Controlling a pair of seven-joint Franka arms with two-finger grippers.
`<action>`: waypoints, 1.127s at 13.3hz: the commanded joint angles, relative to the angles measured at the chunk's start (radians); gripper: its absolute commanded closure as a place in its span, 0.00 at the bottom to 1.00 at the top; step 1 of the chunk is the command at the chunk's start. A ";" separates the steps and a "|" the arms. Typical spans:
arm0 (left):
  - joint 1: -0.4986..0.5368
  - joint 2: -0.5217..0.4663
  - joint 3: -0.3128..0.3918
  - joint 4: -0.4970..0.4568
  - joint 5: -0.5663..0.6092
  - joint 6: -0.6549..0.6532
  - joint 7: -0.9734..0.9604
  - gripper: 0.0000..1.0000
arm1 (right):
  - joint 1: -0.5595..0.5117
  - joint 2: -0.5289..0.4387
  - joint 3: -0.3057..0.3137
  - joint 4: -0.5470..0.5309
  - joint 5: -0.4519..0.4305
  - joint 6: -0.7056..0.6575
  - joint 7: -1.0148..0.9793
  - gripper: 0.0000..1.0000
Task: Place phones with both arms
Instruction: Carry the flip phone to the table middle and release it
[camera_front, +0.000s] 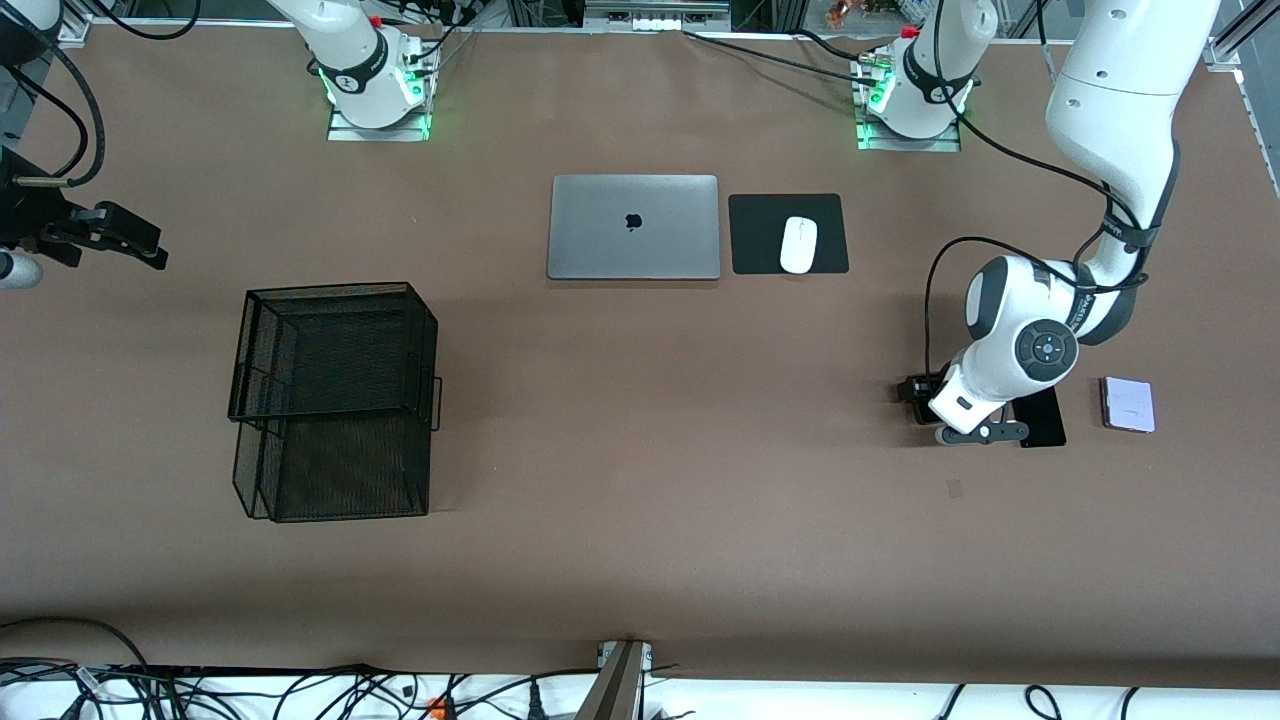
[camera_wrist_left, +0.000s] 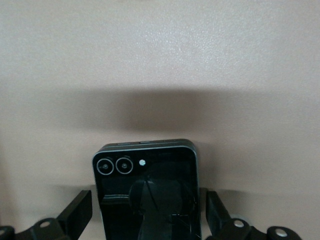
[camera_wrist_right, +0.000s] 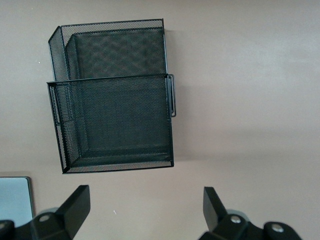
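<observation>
I keep my right hand (camera_front: 150, 250) spread wide, waiting high over the worktop (camera_front: 640, 560) near the mesh tray (camera_front: 335, 400). My left hand (camera_wrist_left: 147, 212), wide, straddles the black phone (camera_wrist_left: 146, 185); I centre it, then close evenly.

A brown table (camera_front: 640, 480) is carrying everything. Toward the right arm's end a black two-tier mesh tray (camera_front: 335, 400) is sitting on it, while a closed silver laptop (camera_front: 634, 227) is lying near the bases beside a black mouse pad (camera_front: 760, 235) with a white mouse (camera_front: 798, 244) resting on it. Toward the left arm's end a black phone (camera_front: 1042, 418) and a pale lilac-white phone (camera_front: 1128, 405) are lying flat near each other, not touching.
</observation>
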 joint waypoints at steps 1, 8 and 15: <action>0.002 0.006 0.001 0.003 0.029 0.009 -0.015 0.00 | -0.014 -0.008 0.005 -0.009 0.017 0.007 -0.021 0.00; -0.021 -0.044 -0.026 0.055 0.024 -0.081 -0.016 0.78 | -0.014 -0.008 0.005 -0.009 0.017 0.007 -0.021 0.00; -0.162 0.050 -0.259 0.375 0.007 -0.287 -0.030 0.82 | -0.014 -0.008 0.005 -0.009 0.017 0.007 -0.021 0.00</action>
